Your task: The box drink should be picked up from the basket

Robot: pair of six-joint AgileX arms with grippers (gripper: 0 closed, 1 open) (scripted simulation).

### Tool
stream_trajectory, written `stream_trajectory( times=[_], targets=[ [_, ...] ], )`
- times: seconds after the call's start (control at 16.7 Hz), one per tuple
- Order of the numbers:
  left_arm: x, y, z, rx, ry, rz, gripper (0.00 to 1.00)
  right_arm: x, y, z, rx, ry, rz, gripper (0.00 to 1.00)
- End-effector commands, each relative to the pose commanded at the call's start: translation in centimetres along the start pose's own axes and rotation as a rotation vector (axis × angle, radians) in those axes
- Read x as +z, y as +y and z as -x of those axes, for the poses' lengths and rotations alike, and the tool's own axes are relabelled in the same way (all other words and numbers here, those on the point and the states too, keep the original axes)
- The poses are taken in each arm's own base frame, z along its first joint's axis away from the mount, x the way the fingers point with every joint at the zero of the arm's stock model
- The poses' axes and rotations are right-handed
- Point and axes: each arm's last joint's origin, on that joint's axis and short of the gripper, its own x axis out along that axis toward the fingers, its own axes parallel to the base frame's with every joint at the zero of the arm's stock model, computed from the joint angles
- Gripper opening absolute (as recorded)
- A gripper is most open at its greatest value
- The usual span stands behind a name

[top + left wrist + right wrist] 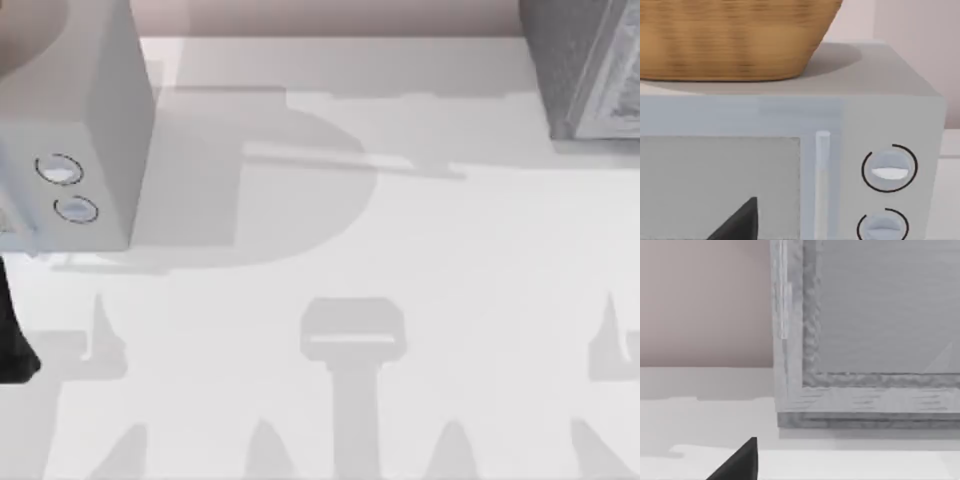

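The room is evenly and brightly lit from above, so the white tabletop (pixel 420 240) looks almost washed out, with soft grey shadows laid across it: a broad rounded one spreading right from the microwave (pixel 90 130), and narrower shapes along the near edge cast by the arms. On top of the microwave the wicker basket (pixel 735 40) throws a gentle shadow to one side, and its weave looks slightly smeared. The grey cabinet (pixel 865 330) at the right shows mottled, blurry edges, with no glare anywhere.
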Motion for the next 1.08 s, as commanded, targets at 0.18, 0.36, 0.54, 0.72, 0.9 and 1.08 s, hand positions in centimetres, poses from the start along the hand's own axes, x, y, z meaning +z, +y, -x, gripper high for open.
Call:
stream_trajectory(
  times=[0.18,0.36,0.54,0.72,0.9,1.08],
  targets=[
    [0.1,0.0,0.0,0.000,0.005,0.001,1.00,0.0,0.0,0.0,0.000,0.000,0.000,1.00],
    [1.2,0.2,-0.4,-0.001,0.028,0.008,1.00,0.0,0.0,0.0,0.000,0.000,0.000,1.00],
    [3.8,0.5,-1.3,-0.003,0.031,0.012,1.00,0.0,0.0,0.0,0.000,0.000,0.000,1.00],
    [7.3,1.2,-3.3,-0.007,0.020,0.012,1.00,0.0,0.0,0.0,0.000,0.000,0.000,1.00],
    [10.6,2.3,-6.5,-0.010,0.007,0.010,1.00,0.0,0.0,0.0,0.000,0.000,0.000,1.00],
    [13.0,4.0,-10.5,-0.012,0.000,0.008,1.00,0.0,0.0,0.0,0.000,0.000,0.000,1.00]
  ],
)
